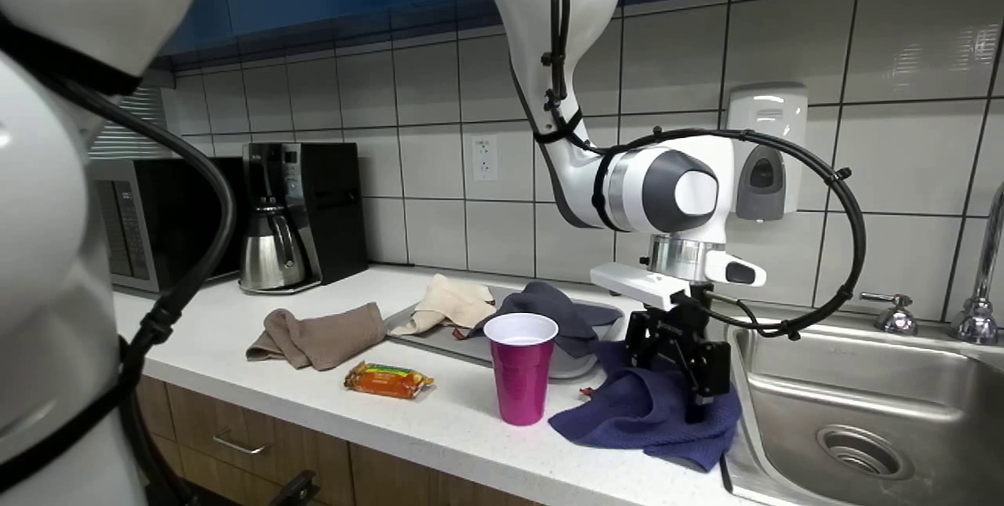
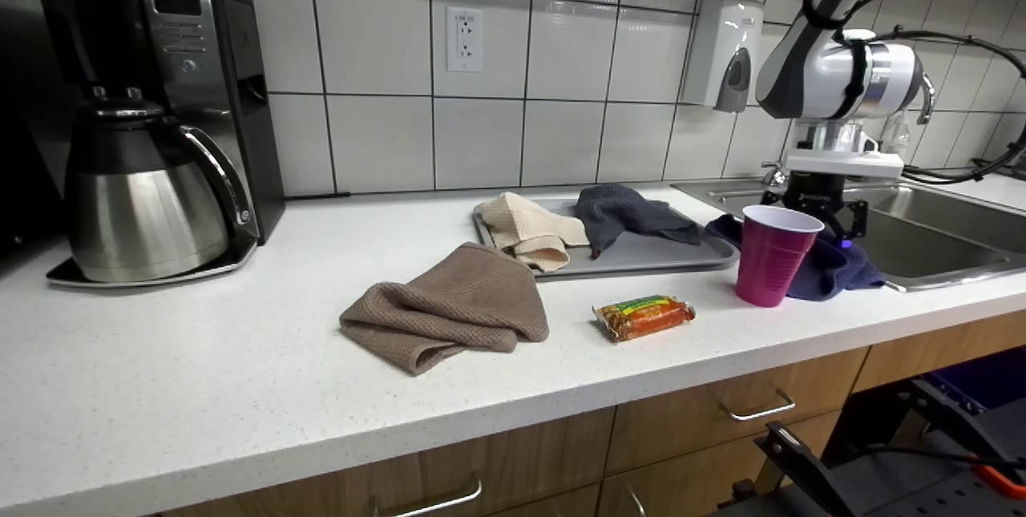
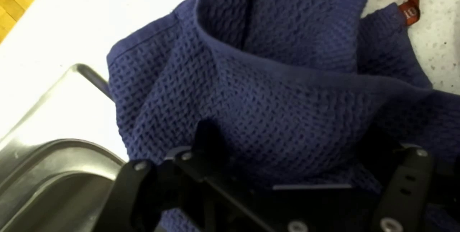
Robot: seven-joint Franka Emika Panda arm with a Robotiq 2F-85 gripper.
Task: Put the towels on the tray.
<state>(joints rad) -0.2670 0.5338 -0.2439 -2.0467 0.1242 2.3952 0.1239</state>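
A grey tray (image 1: 571,367) lies on the counter by the wall. A cream towel (image 1: 449,302) and a dark grey towel (image 1: 545,308) rest on it, crumpled; both also show in an exterior view, cream (image 2: 529,228) and dark grey (image 2: 629,216). A brown towel (image 1: 321,335) lies folded on the counter, left of the tray. A blue towel (image 1: 627,412) lies bunched between the tray and the sink. My gripper (image 1: 668,376) points down onto the blue towel. In the wrist view its fingers (image 3: 289,138) stand wide apart with blue towel (image 3: 280,99) cloth between them.
A pink cup (image 1: 523,373) stands upright in front of the tray, close to the blue towel. An orange snack packet (image 1: 388,380) lies near the counter's front edge. The steel sink (image 1: 745,443) borders the blue towel. A coffee maker (image 2: 188,100) stands at the far end.
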